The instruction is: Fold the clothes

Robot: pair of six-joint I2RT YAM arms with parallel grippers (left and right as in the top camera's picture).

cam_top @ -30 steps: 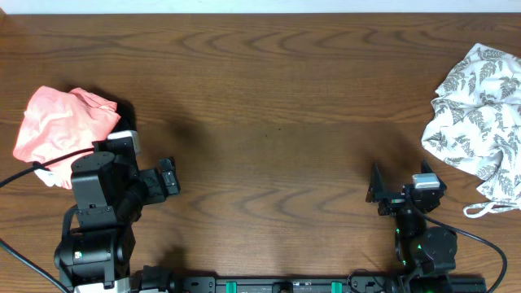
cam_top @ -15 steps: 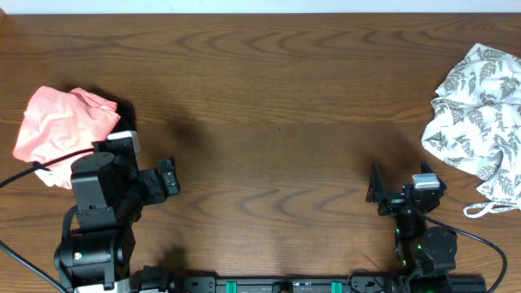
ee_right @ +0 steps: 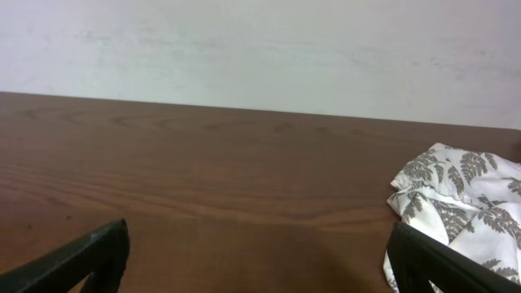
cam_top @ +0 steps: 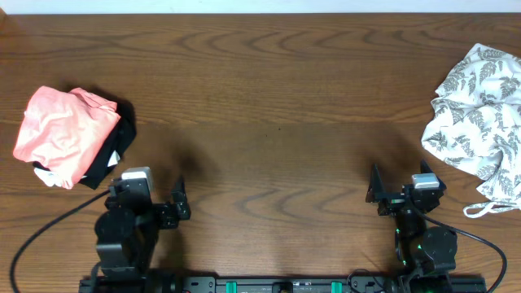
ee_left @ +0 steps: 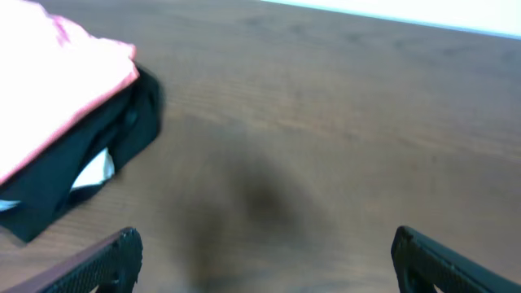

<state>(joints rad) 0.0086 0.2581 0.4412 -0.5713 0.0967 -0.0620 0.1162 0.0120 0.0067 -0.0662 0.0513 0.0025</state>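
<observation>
A crumpled salmon-pink T-shirt [cam_top: 61,132] lies at the table's left, on top of a black-and-white bundle [cam_top: 112,159]. Both show in the left wrist view too, the pink shirt [ee_left: 57,85] over the black-and-white bundle [ee_left: 94,159]. A white leaf-print garment [cam_top: 480,122] is heaped at the right edge and appears in the right wrist view as the leaf-print garment [ee_right: 468,199]. My left gripper [cam_top: 181,202] is open and empty near the front edge, right of the pink pile, as the left gripper [ee_left: 264,260] shows. My right gripper [cam_top: 377,195] is open and empty over bare wood, left of the leaf-print heap.
The dark wooden table [cam_top: 277,106] runs between the two heaps. A white strap [cam_top: 488,210] of the leaf-print garment trails toward the front right. A pale wall [ee_right: 260,49] stands behind the far edge.
My left arm has pulled back from the pink pile toward the front edge, uncovering the black-and-white bundle under the shirt. The right arm has not moved.
</observation>
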